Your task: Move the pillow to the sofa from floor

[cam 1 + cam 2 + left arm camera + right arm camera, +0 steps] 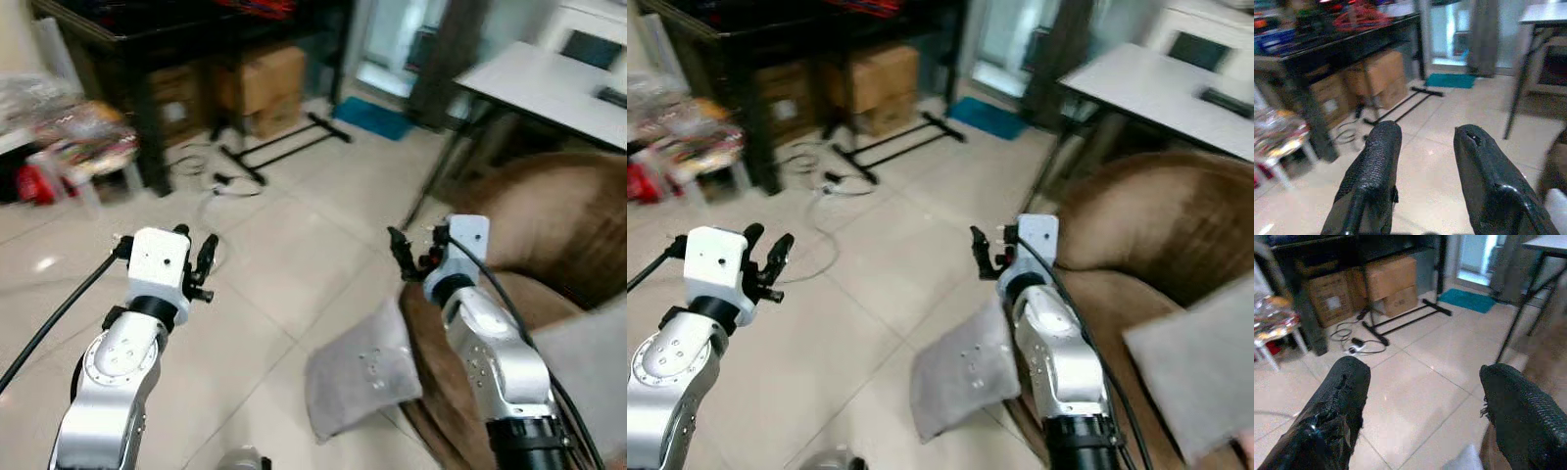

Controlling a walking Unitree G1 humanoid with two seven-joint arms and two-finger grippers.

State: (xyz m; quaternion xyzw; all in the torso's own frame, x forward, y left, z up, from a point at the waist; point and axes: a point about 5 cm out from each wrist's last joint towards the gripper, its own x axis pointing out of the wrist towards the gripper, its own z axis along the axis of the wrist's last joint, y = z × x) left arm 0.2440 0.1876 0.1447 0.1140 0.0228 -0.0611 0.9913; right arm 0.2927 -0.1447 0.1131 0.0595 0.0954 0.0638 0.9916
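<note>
leaning against the front of the brown sofa (558, 225), the grey pillow (358, 377) rests on the tiled floor (284, 264), its lower edge on the tiles and its upper corner touching the sofa seat edge. a second grey cushion (1200, 377) lies on the sofa seat. the right gripper (411, 257) is raised above the pillow and just beside the sofa front, fingers spread wide apart with nothing between them; the right wrist view confirms the gap between its fingers (1342, 396). the left gripper (201, 257) is held up over bare floor, well apart from the pillow, its fingers (1376, 161) parted and holding nothing. beyond both grippers stand cardboard boxes (260, 83) under a dark surface (108, 29), a black stand (279, 147) with cables on the floor, a teal mat (372, 116), and a white surface (549, 83) behind the sofa.
</note>
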